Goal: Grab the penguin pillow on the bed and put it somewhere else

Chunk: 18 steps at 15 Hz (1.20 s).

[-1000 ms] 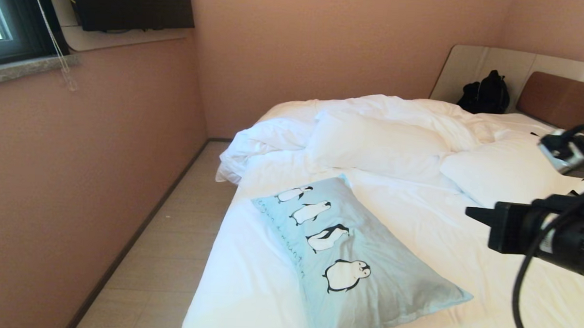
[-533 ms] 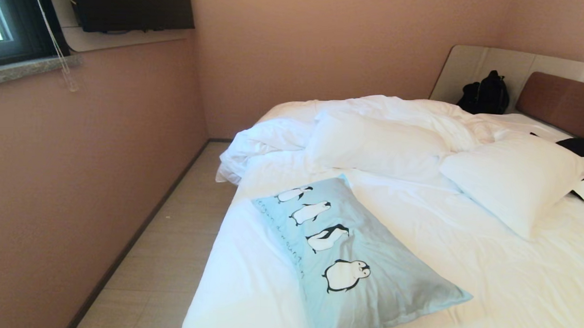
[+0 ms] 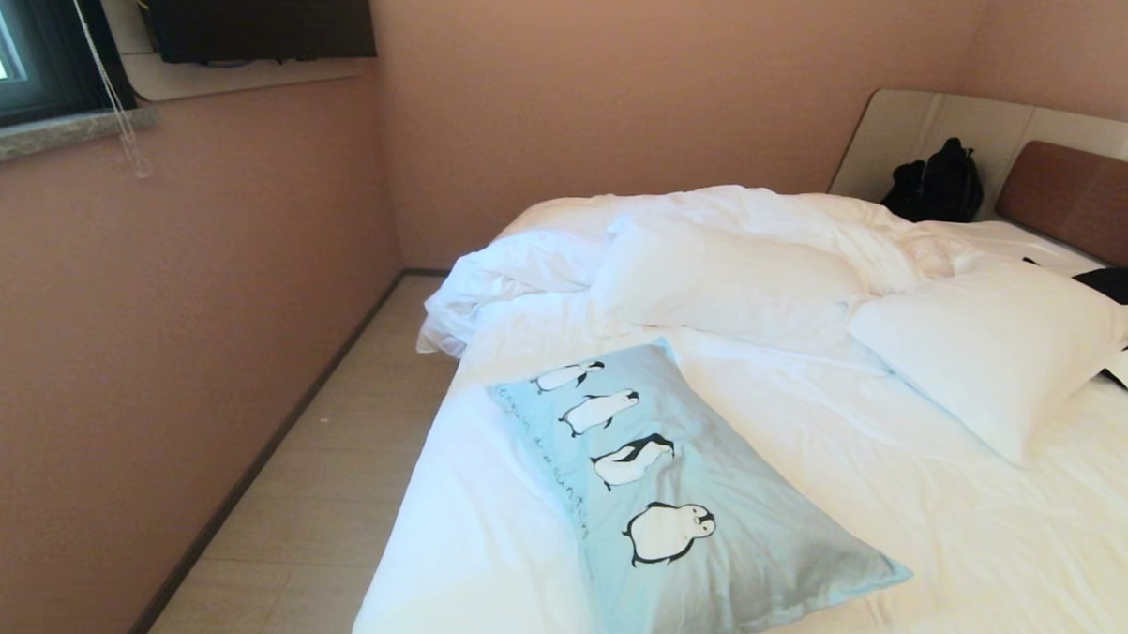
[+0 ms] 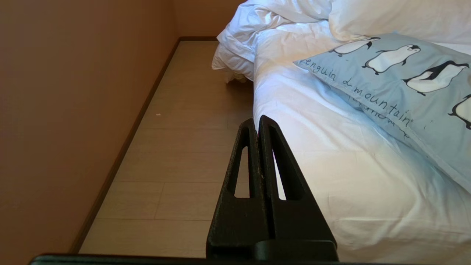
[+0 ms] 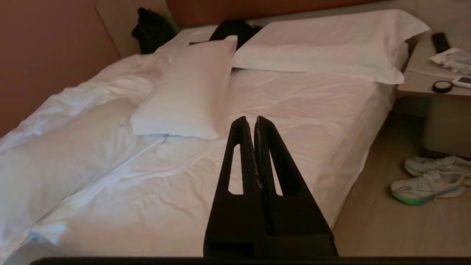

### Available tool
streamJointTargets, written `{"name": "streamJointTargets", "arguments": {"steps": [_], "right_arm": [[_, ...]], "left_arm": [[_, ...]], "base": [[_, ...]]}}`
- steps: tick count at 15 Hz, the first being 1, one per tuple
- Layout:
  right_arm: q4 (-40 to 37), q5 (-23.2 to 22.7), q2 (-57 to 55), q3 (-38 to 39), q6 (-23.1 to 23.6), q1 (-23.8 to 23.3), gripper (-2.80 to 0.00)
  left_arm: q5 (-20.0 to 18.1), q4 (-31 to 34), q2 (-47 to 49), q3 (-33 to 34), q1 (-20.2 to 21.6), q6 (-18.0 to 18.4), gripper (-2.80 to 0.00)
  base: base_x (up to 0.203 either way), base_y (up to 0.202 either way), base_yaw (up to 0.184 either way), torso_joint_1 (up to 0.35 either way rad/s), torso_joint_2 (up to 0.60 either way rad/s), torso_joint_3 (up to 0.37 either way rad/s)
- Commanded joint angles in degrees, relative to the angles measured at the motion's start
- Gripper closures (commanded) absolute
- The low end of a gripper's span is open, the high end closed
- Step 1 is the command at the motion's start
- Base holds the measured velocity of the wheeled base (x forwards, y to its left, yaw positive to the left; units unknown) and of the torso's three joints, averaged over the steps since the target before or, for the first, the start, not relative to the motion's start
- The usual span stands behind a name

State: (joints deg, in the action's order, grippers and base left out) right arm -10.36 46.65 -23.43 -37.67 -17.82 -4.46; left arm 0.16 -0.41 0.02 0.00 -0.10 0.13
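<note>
Both my grippers closed and empty, left gripper (image 4: pixel 257 123) beside the bed (image 3: pixel 897 460), right gripper (image 5: pixel 253 123) above it, penguin pillow (image 3: pixel 671 490) near the bed's left edge.

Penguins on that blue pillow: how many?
5 penguins in one row along the pillow: four whole, then a fifth at the near end, cut off by the view; more may be hidden.
</note>
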Motion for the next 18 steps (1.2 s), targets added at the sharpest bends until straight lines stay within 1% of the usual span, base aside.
{"name": "streamJointTargets", "arguments": {"steps": [1,2,3,4,6,8,10,11,13,15,16,17,18], "right_arm": [[-2.6,-9.3,6.4,0.3,1.0,-1.1,0.00],[-4.3,-11.1,7.1,0.7,0.9,-1.3,0.00],[-4.3,-12.1,7.3,0.8,0.8,-1.3,0.00],[-4.3,-14.8,7.4,0.9,0.8,-1.2,0.00],[-4.2,-22.7,7.5,0.4,0.7,-1.0,0.00],[-4.1,-24.9,7.8,0.2,0.9,-0.3,0.00],[-4.6,-26.9,8.5,-1.4,1.0,3.7,0.00],[-4.7,-27.0,9.2,-1.4,1.2,4.8,0.00],[-4.7,-27.5,13.2,1.5,1.8,4.8,0.00],[-4.7,-28.8,17.9,3.9,4.6,4.7,0.00],[-4.4,-30.9,20.8,5.2,7.5,4.7,0.00],[-4.1,-33.9,22.9,6.8,11.9,4.7,0.00],[-3.0,-35.6,23.4,8.7,14.2,4.6,0.00]], "left_arm": [[0.0,0.0,0.0,0.0,0.0,0.0,0.00],[0.0,0.0,0.0,0.0,0.0,0.0,0.00],[0.0,0.0,0.0,0.0,0.0,0.0,0.00],[0.0,0.0,0.0,0.0,0.0,0.0,0.00],[0.0,0.0,0.0,0.0,0.0,0.0,0.00],[0.0,0.0,0.0,0.0,0.0,0.0,0.00],[0.0,0.0,0.0,0.0,0.0,0.0,0.00],[0.0,0.0,0.0,0.0,0.0,0.0,0.00],[0.0,0.0,0.0,0.0,0.0,0.0,0.00],[0.0,0.0,0.0,0.0,0.0,0.0,0.00],[0.0,0.0,0.0,0.0,0.0,0.0,0.00],[0.0,0.0,0.0,0.0,0.0,0.0,0.00],[0.0,0.0,0.0,0.0,0.0,0.0,0.00]], "base": [[0.000,0.000,0.000,0.000,0.00,0.000],[0.000,0.000,0.000,0.000,0.00,0.000],[0.000,0.000,0.000,0.000,0.00,0.000],[0.000,0.000,0.000,0.000,0.00,0.000],[0.000,0.000,0.000,0.000,0.00,0.000],[0.000,0.000,0.000,0.000,0.00,0.000],[0.000,0.000,0.000,0.000,0.00,0.000],[0.000,0.000,0.000,0.000,0.00,0.000],[0.000,0.000,0.000,0.000,0.00,0.000],[0.000,0.000,0.000,0.000,0.00,0.000],[0.000,0.000,0.000,0.000,0.00,0.000],[0.000,0.000,0.000,0.000,0.00,0.000],[0.000,0.000,0.000,0.000,0.00,0.000]]}}
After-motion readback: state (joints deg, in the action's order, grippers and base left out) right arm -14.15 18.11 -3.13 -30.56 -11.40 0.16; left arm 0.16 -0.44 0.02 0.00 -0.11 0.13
